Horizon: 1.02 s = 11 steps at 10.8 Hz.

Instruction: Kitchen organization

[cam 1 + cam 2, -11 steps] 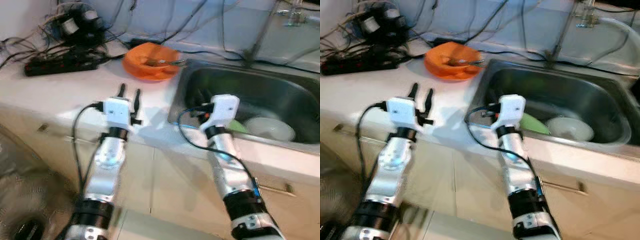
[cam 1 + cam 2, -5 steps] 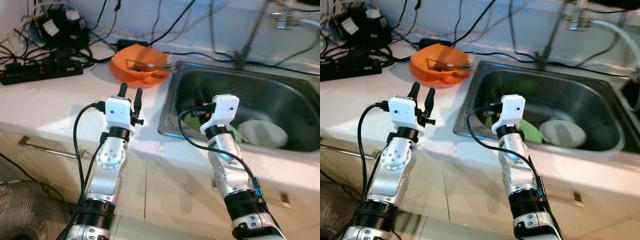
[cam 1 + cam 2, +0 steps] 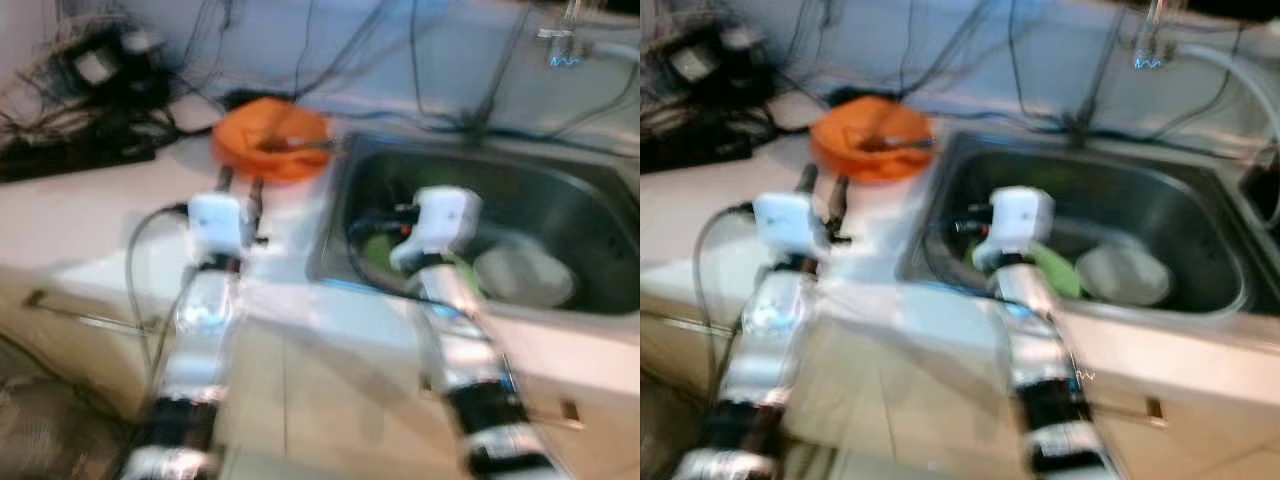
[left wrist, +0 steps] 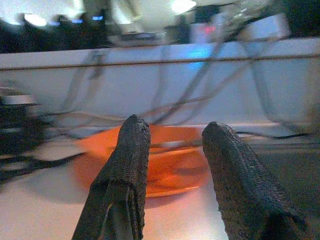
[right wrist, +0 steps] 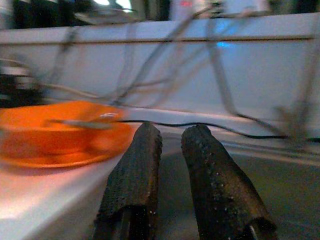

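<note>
Left gripper (image 4: 172, 150) parted wide, empty, raised over counter (image 3: 90, 215) at frame centre-left. Right gripper (image 5: 167, 145) narrowly parted, empty, held over near-left edge of sink (image 3: 560, 185).

Approach step, nothing grasped yet. Head views blurred by motion, so likely still closing on the counter.

Orange bowl (image 3: 270, 140) in upper centre-left, just beyond left gripper, beside sink's left rim; utensil across it, probably a spoon (image 4: 175, 145). White plate (image 3: 525, 275) and something green (image 3: 1055, 270) in basin, right of right gripper.

Next: settle stance, then advance left gripper to bowl rim. Power strip (image 3: 75, 160) and cables upper left: stay off.
</note>
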Tool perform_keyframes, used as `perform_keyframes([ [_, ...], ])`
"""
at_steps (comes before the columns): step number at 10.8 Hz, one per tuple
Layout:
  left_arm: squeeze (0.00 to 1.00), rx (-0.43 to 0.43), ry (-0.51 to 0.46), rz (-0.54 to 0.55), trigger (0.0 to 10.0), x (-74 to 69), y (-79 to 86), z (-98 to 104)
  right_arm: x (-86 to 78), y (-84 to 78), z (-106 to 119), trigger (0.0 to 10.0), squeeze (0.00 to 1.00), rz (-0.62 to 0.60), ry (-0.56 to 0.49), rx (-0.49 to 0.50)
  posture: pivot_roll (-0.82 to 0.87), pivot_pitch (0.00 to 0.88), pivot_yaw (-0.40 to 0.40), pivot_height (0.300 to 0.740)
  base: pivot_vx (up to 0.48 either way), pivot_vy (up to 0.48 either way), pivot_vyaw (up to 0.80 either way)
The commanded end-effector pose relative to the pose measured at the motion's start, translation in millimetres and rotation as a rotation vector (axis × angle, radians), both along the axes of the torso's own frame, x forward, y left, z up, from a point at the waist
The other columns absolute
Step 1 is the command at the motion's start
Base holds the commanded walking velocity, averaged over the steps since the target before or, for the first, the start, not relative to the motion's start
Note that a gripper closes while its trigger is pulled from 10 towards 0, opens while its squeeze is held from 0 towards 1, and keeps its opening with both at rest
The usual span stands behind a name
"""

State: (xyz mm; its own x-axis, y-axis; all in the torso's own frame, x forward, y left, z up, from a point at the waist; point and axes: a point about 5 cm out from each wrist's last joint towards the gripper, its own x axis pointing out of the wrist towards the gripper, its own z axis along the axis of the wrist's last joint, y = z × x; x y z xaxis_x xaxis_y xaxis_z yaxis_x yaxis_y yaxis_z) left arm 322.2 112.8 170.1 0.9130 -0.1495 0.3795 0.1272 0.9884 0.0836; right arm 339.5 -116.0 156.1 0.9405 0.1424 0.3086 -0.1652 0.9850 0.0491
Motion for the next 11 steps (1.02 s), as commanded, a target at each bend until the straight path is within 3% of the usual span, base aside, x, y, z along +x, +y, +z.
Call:
perform_keyframes([
  [1,0.00,0.011,-0.002,0.033,10.0,1.2,10.8,0.4,-0.1,10.6,4.7,10.0,0.00,0.027,-0.018,0.011,0.22,0.027,-0.044,0.740,0.292,0.000,0.00],
  [4,0.00,0.009,-0.005,0.028,10.0,0.8,9.4,1.2,-0.3,11.2,3.4,10.0,0.00,0.029,-0.011,0.014,0.22,0.028,-0.045,0.740,0.295,0.000,0.00],
  [9,0.00,0.009,0.008,-0.008,10.0,0.6,4.7,0.9,0.0,11.9,1.9,10.0,0.00,0.030,-0.002,0.016,0.22,0.027,-0.045,0.740,0.000,0.000,0.00],
  [11,0.00,0.009,0.021,-0.011,10.0,1.5,4.4,0.3,-0.1,12.1,0.8,10.0,0.00,0.033,0.007,0.024,0.22,0.026,-0.044,0.740,0.000,0.259,0.00],
])
